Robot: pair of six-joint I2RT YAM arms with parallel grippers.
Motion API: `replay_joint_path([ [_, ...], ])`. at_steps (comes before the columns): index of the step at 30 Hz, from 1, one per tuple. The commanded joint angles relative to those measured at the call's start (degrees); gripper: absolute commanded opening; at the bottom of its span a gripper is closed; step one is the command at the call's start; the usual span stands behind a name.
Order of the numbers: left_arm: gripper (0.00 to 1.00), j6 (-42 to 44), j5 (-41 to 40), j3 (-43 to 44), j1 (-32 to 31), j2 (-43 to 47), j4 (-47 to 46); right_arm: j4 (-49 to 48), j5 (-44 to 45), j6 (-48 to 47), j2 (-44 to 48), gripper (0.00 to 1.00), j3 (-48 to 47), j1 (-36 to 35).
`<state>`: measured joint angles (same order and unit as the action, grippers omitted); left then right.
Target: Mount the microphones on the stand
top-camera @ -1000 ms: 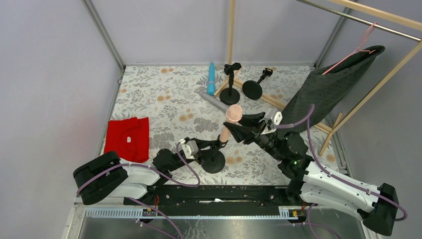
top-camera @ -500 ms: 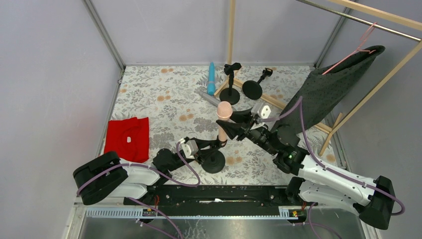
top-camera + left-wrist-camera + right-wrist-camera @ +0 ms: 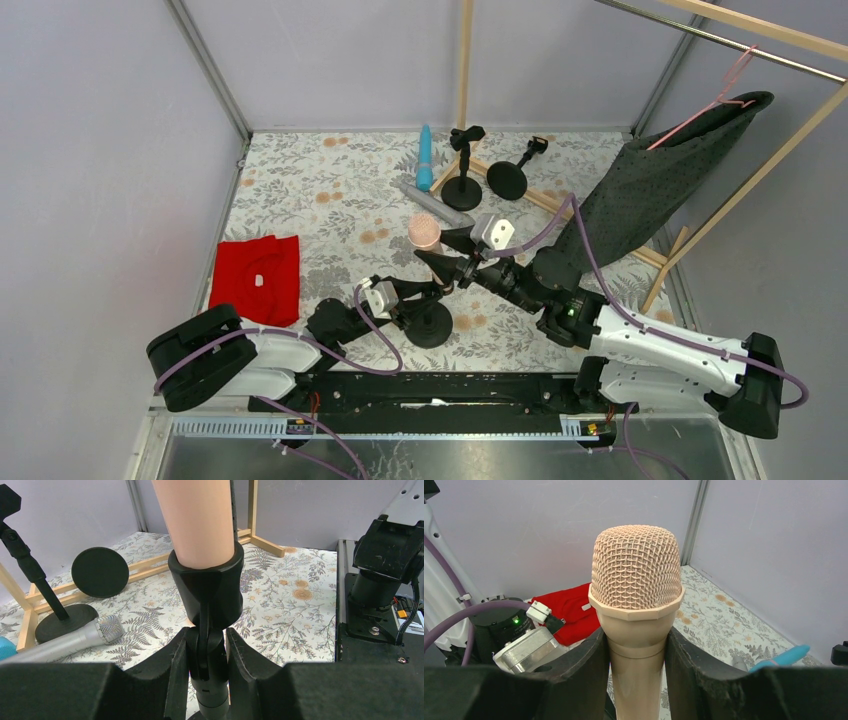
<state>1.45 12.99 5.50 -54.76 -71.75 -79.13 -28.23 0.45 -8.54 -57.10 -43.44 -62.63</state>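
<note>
The peach-pink microphone stands with its body in the black clip of the near stand. My right gripper is shut on the microphone just below its mesh head; it shows in the top view. My left gripper is shut on the stand's neck under the clip; it shows in the top view. The silver-grey microphone and the cyan-blue microphone lie on the floral cloth at the back. Two more black stands are there, one upright and one tipped over.
A red cloth lies at the left. A wooden frame holds a dark garment on a pink hanger at the right. Grey walls close in the back and sides.
My right gripper has swung the peach-pink microphone's head leftward and tilted it to the left over the near stand. My left gripper has stayed on the stand.
</note>
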Motion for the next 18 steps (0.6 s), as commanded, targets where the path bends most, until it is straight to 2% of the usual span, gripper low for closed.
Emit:
replay_joint_path([
  [1, 0.0, 3.09, 1.41, 1.18, -0.18, -0.41, 0.91, 17.26, 2.26, 0.58, -3.23, 0.0, 6.75, -2.18],
  [18, 0.0, 3.15, 1.24, 1.23, -0.19, -0.19, 1.14, 15.98, 7.56, 4.16, -2.83, 0.0, 13.16, -5.34],
])
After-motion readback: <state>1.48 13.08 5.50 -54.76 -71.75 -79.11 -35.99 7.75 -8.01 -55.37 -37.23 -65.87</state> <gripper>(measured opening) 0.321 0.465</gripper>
